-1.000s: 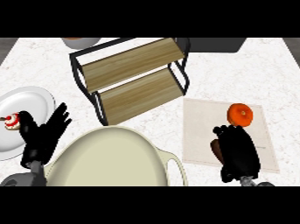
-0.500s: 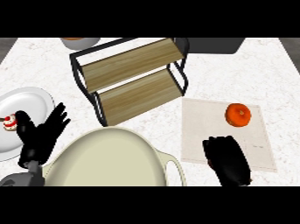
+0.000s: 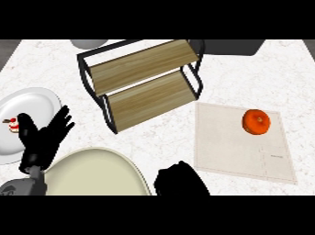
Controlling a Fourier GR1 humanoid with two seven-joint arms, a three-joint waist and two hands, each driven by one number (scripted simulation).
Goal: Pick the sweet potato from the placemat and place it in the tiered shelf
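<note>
The right hand [image 3: 180, 180] shows only as a dark shape at the near edge of the counter [image 3: 295, 78], just left of the placemat's near left corner; whether its fingers are open or curled cannot be told, and it holds nothing that can be seen. The left hand [image 3: 43, 137] rests at the near left with its fingers straight and spread, pointing up, overlapping the right rim of a white plate [image 3: 24, 103] that carries a small red and white bit of food [image 3: 13, 125]. Between the two hands lies a large pale cream rounded shape [image 3: 95, 174]. The counter is white marble with faint veins, with dark floor visible past its far corners. A pumpkin-like thing [image 3: 256, 121] lies on the beige placemat [image 3: 227, 147], near the mat's far right corner, well apart from both hands; it looks nearly round, orange, its slightly longer axis running near to far. The tiered shelf [image 3: 143, 87], black frame with two wooden boards, stands toward the far middle, turned at an angle, just beside the mat's far left corner. A grey bowl [image 3: 88, 43] and a dark container [image 3: 231, 46] sit at the far edge.
</note>
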